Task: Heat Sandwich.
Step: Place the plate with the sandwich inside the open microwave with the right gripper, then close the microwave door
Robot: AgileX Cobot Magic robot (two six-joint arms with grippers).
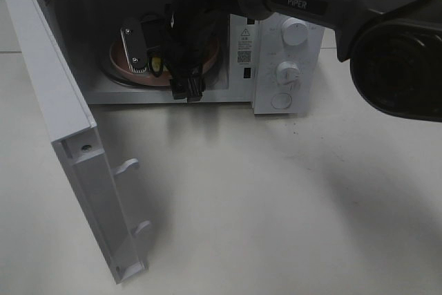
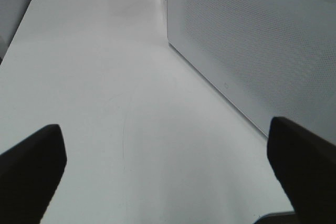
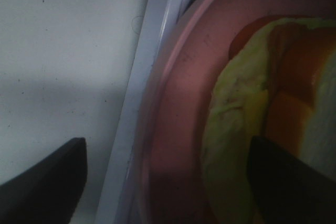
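**Right claw** (image 3: 165, 150): The jaws stand wide apart and hold nothing. One finger hangs over a white surface beside the plate, and the other hangs over the sandwich (image 3: 233, 124). The rim of the round pink plate (image 3: 176, 103) lies between them. No finger visibly touches it.

**Sandwich:** It lies on the pink plate, inside the cavity of the microwave oven (image 1: 273, 60). In the exterior high view the right arm reaches into the cavity and hides most of the plate.

**Left claw** (image 2: 165, 166): The jaws stand fully apart with nothing between them. The claw hovers over the bare bench (image 2: 105, 103), beside a white perforated panel (image 2: 252, 51). Whether that panel is the oven's door or its side wall cannot be told.

**Door** (image 1: 69, 136): It stands wide open on the left of the oven. The upper dial (image 1: 295, 34) and the lower dial (image 1: 287, 72) on the control panel are clear of both claws.

**Progress (judgement):** The loading step appears complete, since the plate rests in the cavity and the right claw is open. The steps left are:

1. Draw the right arm clear of the cavity.
2. Shut the door.
3. Set a dial to start heating.

The door cannot close while the arm occupies the opening.
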